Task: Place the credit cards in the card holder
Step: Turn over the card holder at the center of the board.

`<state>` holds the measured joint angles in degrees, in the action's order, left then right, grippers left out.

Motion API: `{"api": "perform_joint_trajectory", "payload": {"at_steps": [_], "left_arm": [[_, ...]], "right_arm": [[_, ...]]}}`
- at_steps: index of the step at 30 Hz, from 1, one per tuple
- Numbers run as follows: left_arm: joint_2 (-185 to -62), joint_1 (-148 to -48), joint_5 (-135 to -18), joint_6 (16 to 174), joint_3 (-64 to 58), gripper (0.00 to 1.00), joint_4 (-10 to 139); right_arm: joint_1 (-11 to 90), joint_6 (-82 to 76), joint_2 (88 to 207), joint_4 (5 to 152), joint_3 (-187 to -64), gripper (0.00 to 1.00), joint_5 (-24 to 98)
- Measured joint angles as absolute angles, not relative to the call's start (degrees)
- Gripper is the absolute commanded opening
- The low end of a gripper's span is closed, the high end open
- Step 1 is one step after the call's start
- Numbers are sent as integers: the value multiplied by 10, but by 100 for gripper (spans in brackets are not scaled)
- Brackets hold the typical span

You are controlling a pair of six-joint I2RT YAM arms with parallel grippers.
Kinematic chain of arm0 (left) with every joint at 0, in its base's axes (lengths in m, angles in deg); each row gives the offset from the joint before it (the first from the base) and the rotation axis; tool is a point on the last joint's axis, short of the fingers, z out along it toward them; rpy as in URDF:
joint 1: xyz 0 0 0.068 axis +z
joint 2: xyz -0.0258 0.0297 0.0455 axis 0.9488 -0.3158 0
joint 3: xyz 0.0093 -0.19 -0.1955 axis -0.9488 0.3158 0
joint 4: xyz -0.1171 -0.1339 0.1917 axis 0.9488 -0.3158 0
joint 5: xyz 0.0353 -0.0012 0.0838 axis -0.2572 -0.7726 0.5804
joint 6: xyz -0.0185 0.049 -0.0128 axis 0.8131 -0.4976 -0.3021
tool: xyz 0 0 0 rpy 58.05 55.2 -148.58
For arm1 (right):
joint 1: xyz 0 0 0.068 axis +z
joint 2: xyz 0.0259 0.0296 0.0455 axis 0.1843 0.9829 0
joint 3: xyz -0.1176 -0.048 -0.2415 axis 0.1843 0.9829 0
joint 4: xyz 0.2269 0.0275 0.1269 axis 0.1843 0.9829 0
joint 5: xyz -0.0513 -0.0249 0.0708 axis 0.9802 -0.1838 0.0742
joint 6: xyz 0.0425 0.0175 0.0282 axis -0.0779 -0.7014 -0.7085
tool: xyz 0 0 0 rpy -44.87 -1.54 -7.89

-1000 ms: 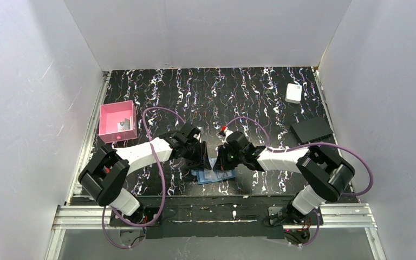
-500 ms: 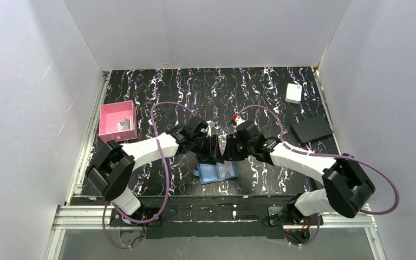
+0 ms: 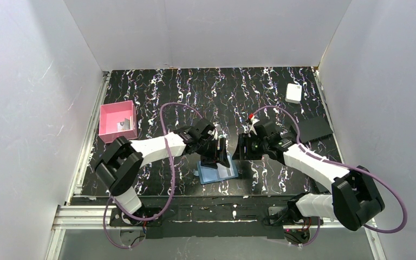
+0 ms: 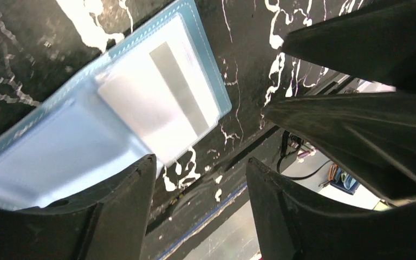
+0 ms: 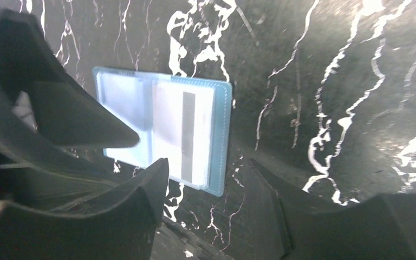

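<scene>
- The card holder (image 3: 217, 173) lies open and flat on the table, inner face up. The left gripper hangs above it, the right one beside its right edge.
- One card (image 5: 183, 134), pale with a dark stripe, lies on the right half of the holder. We cannot tell whether it sits fully inside a sleeve.
- Handling of the card, our judgement: it is light, thin, stiff and slick. It lies flat against the holder, so there is little to pinch. The best place to take or push it is a short edge near the holder's rim.
- Handling of the holder, our judgement: it is soft and light, and likely to slide or fold under a push. We would pin its left half, clear of the card.
- Left gripper (image 4: 200, 170): jaws moderately apart, nothing between them, touching nothing. The holder shows just past its fingertips.
- Right gripper (image 5: 206, 165): jaws about as far apart, empty, off the holder, with the card just beyond them.
</scene>
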<state>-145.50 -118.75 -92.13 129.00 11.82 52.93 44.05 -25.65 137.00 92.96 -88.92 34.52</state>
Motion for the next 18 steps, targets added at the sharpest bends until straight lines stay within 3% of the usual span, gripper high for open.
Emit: {"api": "perform_joint_trajectory", "payload": {"at_steps": [6, 13, 18], "left_arm": [[-1367, -1186, -882, 1262, 125, 66, 470], [-1343, -1182, -867, 1262, 152, 62, 468], [-1371, -1177, -866, 1268, 151, 73, 468]], "right_arm": [[449, -253, 1401, 904, -873, 68, 295], [454, -253, 1441, 869, -871, 62, 282], [454, -255, 1449, 858, -861, 62, 281]]}}
